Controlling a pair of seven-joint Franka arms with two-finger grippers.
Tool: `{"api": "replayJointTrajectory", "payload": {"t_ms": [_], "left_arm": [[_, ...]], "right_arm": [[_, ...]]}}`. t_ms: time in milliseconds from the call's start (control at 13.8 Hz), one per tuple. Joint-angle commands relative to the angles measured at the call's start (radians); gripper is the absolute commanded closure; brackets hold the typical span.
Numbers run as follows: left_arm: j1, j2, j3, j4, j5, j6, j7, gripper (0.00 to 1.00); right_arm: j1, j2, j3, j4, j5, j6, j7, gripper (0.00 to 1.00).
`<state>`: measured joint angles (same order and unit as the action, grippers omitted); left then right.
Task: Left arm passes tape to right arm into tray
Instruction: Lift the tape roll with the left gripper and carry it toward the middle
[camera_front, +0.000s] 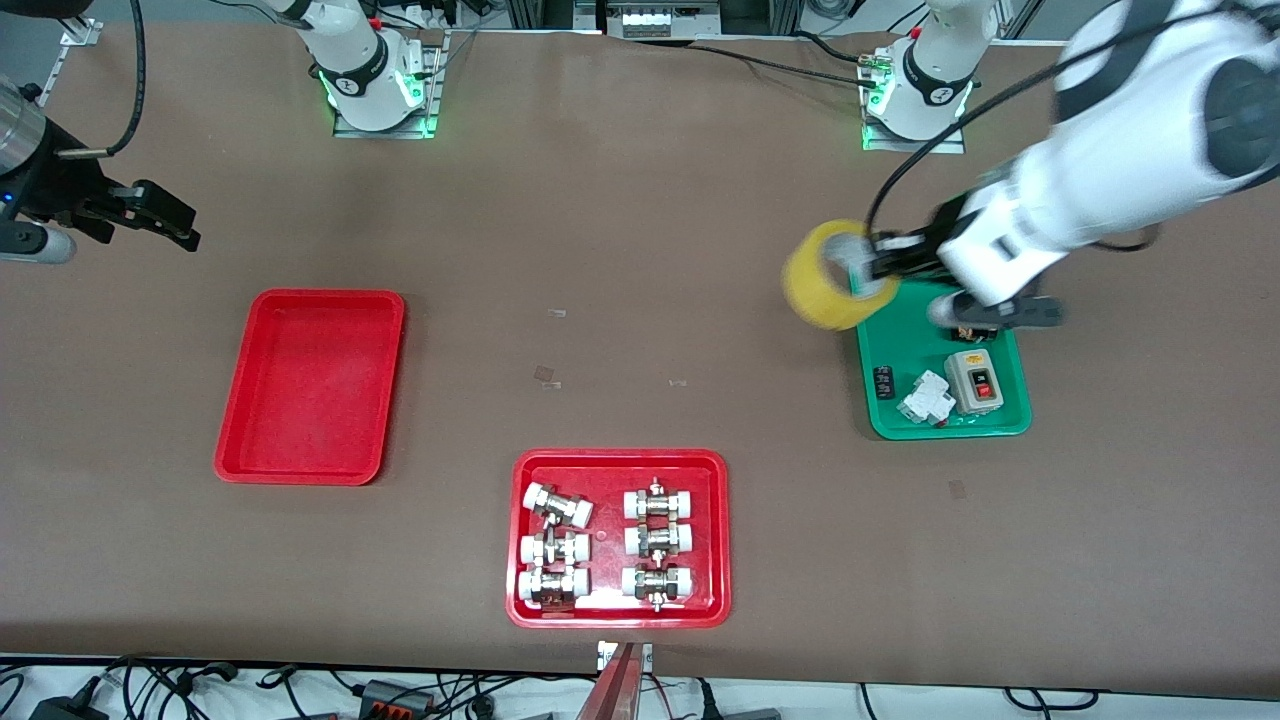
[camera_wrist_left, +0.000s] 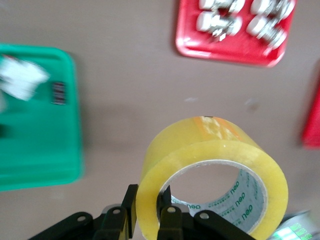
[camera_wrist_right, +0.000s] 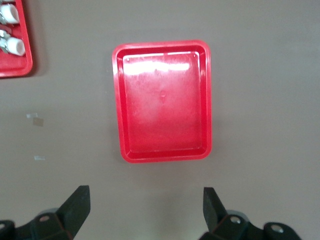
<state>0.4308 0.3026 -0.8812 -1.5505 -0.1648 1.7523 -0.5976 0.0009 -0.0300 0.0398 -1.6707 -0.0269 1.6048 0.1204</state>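
Note:
My left gripper (camera_front: 880, 262) is shut on the yellow tape roll (camera_front: 832, 278) and holds it in the air over the edge of the green tray (camera_front: 920, 330). In the left wrist view one finger is inside the roll's white core and one outside, pinching the wall of the tape (camera_wrist_left: 210, 165). The plain red tray (camera_front: 312, 385) lies empty toward the right arm's end of the table; it also shows in the right wrist view (camera_wrist_right: 162, 100). My right gripper (camera_front: 165, 215) is open and empty, up over bare table beside that tray.
A red tray of white-capped metal fittings (camera_front: 618, 590) lies near the front edge at mid-table. The green tray holds a switch box (camera_front: 975, 382) and small white and black parts. Small tape scraps (camera_front: 545, 375) lie mid-table.

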Motion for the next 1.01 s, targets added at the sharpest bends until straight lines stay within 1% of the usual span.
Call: {"api": "replayJointTrajectory", "payload": {"t_ms": [0, 72, 217, 361, 433, 506, 578, 650, 722, 794, 867, 939], "left_arm": [[-0.155, 0.133, -0.005, 0.041, -0.033, 0.181, -0.358, 0.99], [-0.205, 0.168, -0.004, 0.043, -0.035, 0.249, -0.495, 0.99], [-0.268, 0.223, -0.004, 0.044, -0.033, 0.376, -0.754, 0.99], [-0.354, 0.251, -0.001, 0.044, -0.032, 0.51, -0.952, 0.99], [-0.392, 0.259, 0.004, 0.044, -0.032, 0.598, -1.066, 0.99], [-0.423, 0.285, 0.007, 0.043, -0.024, 0.699, -1.181, 0.99], [-0.45, 0.312, 0.016, 0.041, -0.024, 0.793, -1.296, 1.0], [-0.478, 0.34, 0.024, 0.043, -0.024, 0.859, -1.415, 1.0], [-0.493, 0.352, 0.03, 0.043, -0.022, 0.903, -1.508, 1.0], [-0.507, 0.365, 0.033, 0.044, -0.022, 0.929, -1.563, 1.0], [-0.521, 0.372, 0.038, 0.044, -0.027, 0.941, -1.581, 1.0], [-0.532, 0.388, 0.039, 0.047, -0.03, 0.952, -1.596, 1.0]], "right_arm": [[0.001, 0.016, 0.005, 0.0, 0.009, -0.025, -0.016, 0.0], [0.001, 0.019, 0.005, 0.0, 0.009, -0.023, -0.016, 0.0], [-0.002, 0.03, 0.006, 0.002, 0.021, -0.022, -0.018, 0.0], [-0.007, 0.039, 0.003, 0.0, 0.083, -0.025, -0.047, 0.0], [-0.01, 0.051, -0.001, 0.0, 0.12, -0.026, -0.076, 0.0], [-0.013, 0.064, -0.003, 0.0, 0.172, -0.026, -0.097, 0.0], [-0.013, 0.08, -0.005, 0.0, 0.255, -0.025, -0.105, 0.0], [-0.013, 0.105, -0.005, 0.0, 0.353, -0.019, -0.107, 0.0], [-0.007, 0.123, -0.003, 0.003, 0.434, -0.01, -0.107, 0.0], [-0.002, 0.145, 0.003, 0.008, 0.543, 0.007, -0.107, 0.0], [0.013, 0.151, 0.006, 0.008, 0.623, 0.038, -0.107, 0.0], [0.04, 0.163, 0.006, 0.008, 0.677, 0.079, -0.107, 0.0]]}}
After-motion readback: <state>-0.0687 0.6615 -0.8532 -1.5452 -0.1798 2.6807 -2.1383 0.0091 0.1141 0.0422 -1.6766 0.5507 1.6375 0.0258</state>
